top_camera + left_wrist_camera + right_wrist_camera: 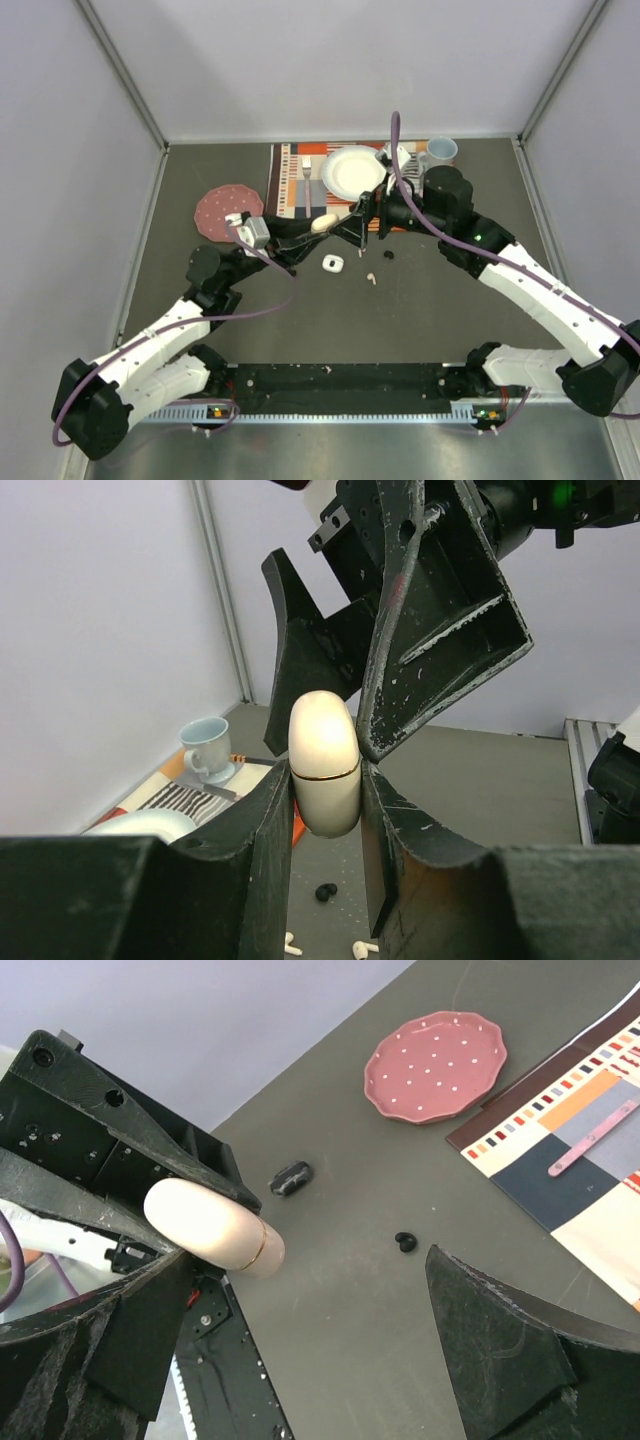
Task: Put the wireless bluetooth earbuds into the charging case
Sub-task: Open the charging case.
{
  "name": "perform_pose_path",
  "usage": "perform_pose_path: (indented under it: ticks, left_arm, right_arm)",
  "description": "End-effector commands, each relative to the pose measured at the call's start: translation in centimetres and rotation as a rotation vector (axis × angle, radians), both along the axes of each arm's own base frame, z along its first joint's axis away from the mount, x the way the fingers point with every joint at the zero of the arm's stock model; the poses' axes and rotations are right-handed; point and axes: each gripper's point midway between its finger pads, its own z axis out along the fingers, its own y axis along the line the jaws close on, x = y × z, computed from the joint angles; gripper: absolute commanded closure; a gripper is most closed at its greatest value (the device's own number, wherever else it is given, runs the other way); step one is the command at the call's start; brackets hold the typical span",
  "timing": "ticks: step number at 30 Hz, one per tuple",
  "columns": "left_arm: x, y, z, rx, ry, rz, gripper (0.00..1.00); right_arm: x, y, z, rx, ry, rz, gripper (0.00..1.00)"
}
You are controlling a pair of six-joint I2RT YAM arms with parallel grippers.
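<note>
My left gripper (318, 226) is shut on a closed pale pink charging case (325, 765), holding it upright above the table. My right gripper (308, 1255) is open. Its fingers stand on either side of the case's top, and one finger (440, 610) looks close to or touching the lid. The case also shows in the right wrist view (210, 1225). A small white case (332, 263), a pale bud (370, 278) and a black bud (388, 255) lie on the table below. In the left wrist view I see the black bud (326, 891) and two pale buds (291, 943).
A pink dotted plate (227, 210) lies at the left. A striped placemat (295, 180) at the back holds a white plate (352, 172), a fork (306, 185) and a cup (441, 150). A small black case (291, 1177) lies on the table.
</note>
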Motion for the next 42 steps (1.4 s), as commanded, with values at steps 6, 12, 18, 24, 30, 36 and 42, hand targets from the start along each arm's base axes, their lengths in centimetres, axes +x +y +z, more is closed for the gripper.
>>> perform_pose_path:
  ticks: [6,12,18,24,30,36,42]
  left_arm:
    - [-3.1,-0.5,2.0,0.001,-0.152,-0.134,1.00]
    - [-3.5,-0.8,1.1,0.031,-0.153,-0.167,1.00]
    - [-3.6,-0.8,0.6,0.041,-0.146,-0.172,1.00]
    - [-3.8,-0.8,0.4,0.052,-0.143,-0.177,1.00]
    - [-3.7,-0.7,0.0,0.055,-0.138,-0.169,1.00]
    - [-3.7,-0.8,-0.5,0.066,-0.128,-0.174,1.00]
    - [-3.5,-0.8,-0.8,0.068,-0.120,-0.167,1.00]
  right_arm:
    - [0.3,0.2,3.0,0.056,-0.049,-0.020,0.01]
    - [0.4,0.4,4.2,0.073,-0.065,-0.016,0.01]
    - [0.7,0.9,4.7,0.096,-0.047,-0.010,0.01]
    - [0.8,1.0,5.0,0.111,-0.047,-0.013,0.01]
    - [1.0,0.8,5.4,0.137,-0.029,-0.016,0.01]
    - [1.4,0.4,5.7,0.176,-0.005,-0.013,0.01]
    - [1.5,0.0,6.2,0.213,0.000,-0.008,0.01]
